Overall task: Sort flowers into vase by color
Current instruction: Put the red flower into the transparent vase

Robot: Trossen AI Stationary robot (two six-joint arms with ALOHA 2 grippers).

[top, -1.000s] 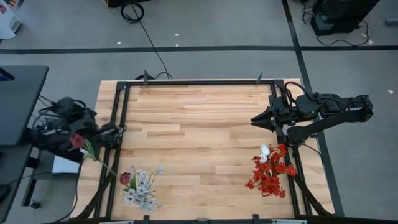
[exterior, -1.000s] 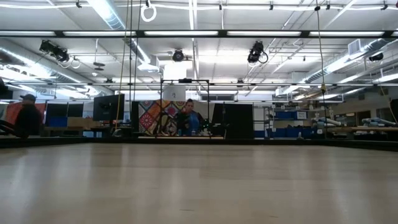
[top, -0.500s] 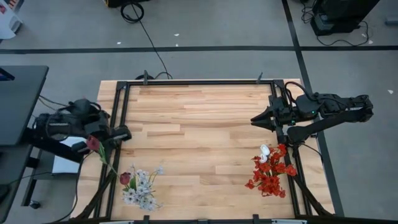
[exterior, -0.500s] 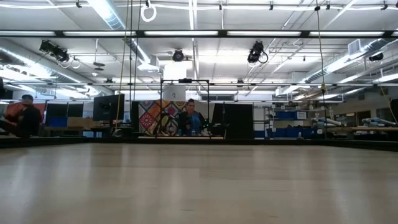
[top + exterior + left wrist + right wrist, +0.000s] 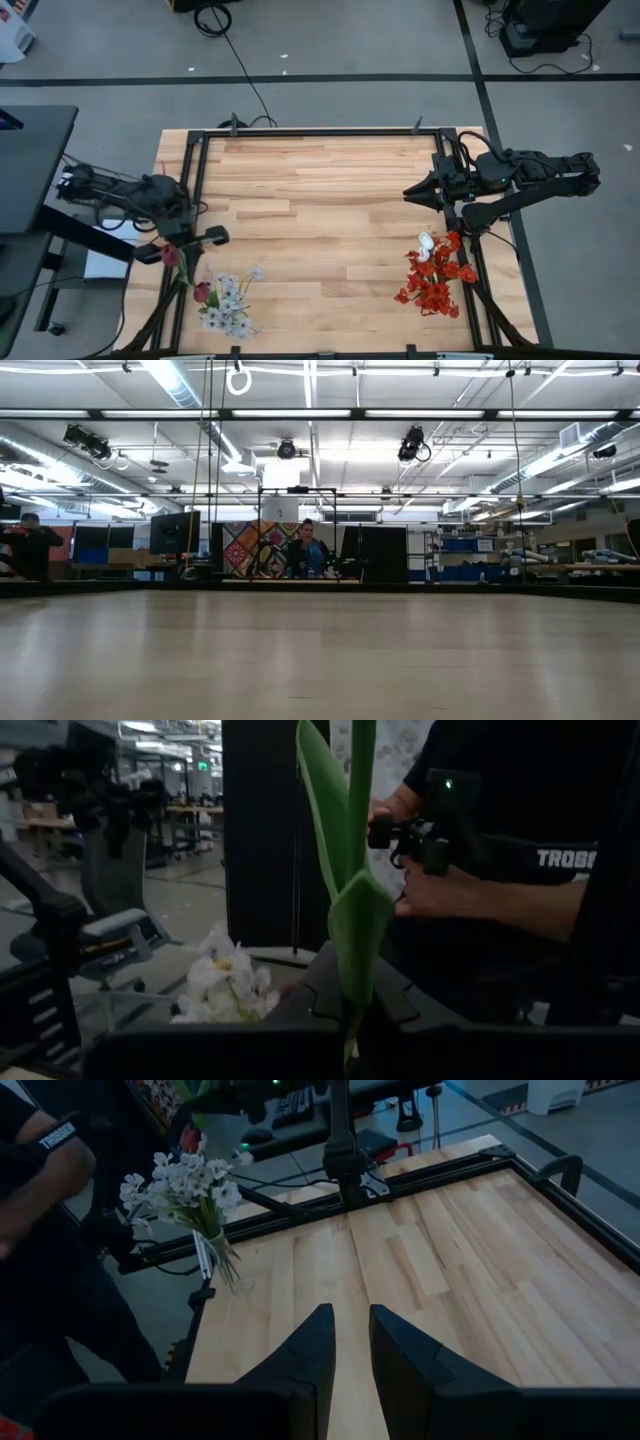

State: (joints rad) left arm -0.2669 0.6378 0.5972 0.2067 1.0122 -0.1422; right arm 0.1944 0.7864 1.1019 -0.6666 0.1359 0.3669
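Left gripper [image 5: 178, 255] pinching maroon tulip [image 5: 170, 254] above white bunch [image 5: 228, 305] at bench's near left corner. Right gripper [image 5: 408, 190] idle, fingers narrowly apart, holding nothing. Red bunch [image 5: 435, 280] gathered; sorting nearly finished.

My left gripper [image 5: 182, 252] is clamped on a maroon tulip [image 5: 171, 256], but my wrist view cuts the bloom off and shows only its green stem [image 5: 352, 870]. My arm hides part of the white blossom spray [image 5: 230, 305]. The person's hand [image 5: 440, 890] holds a small dark device, perhaps a controller. The low view shows none of my arms or flowers.
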